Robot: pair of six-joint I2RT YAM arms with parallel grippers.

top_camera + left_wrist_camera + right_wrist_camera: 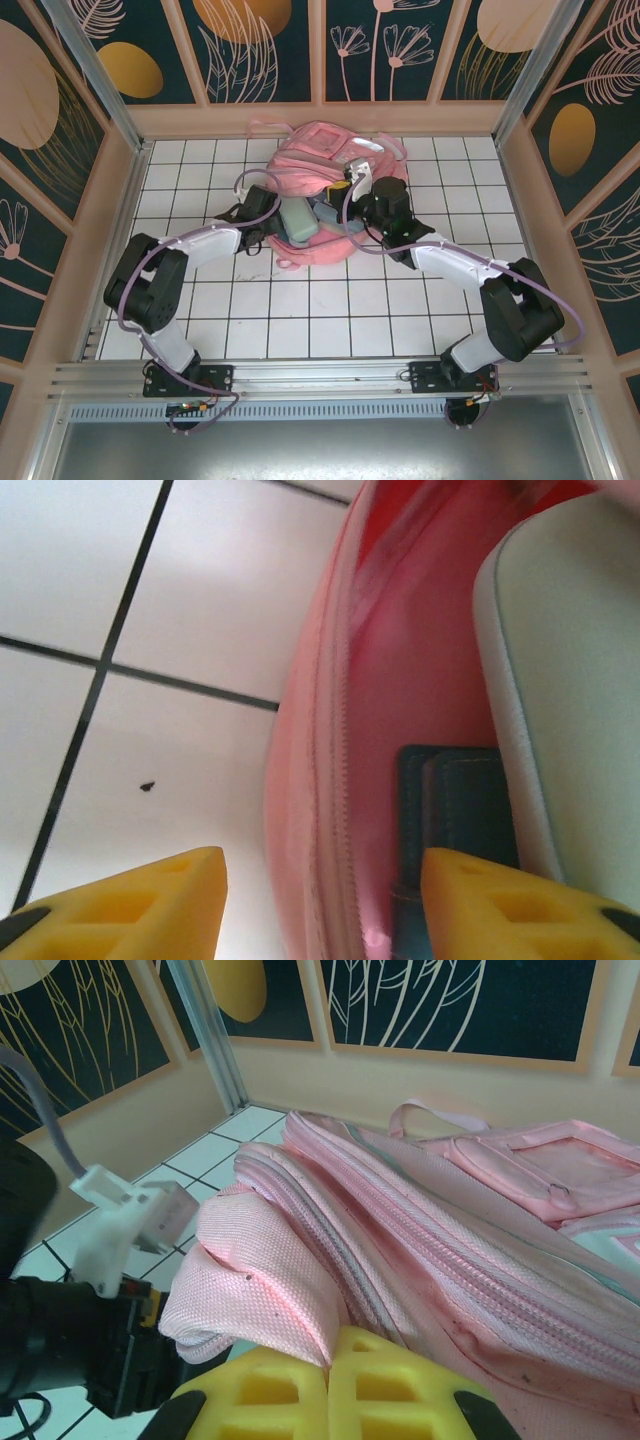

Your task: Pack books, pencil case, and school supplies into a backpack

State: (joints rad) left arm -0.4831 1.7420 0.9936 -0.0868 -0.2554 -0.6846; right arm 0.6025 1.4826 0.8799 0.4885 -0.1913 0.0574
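**Twin arms reach inward, their grippers near each other**

The black-and-white jointed left arm [160,280] folds sharply at its elbow and stretches its forearm to the right. Its left gripper [320,890] holds blocky yellow fingers [130,905] well apart, jaws open. The matching right arm [505,305] bends back at its elbow and reaches up and to the left. The right gripper [328,1385] has its yellow fingers pressed together, pinching a raised fold of the pink fabric backpack [260,1280]. Seen from above, the two wrists point toward each other, near but not touching.
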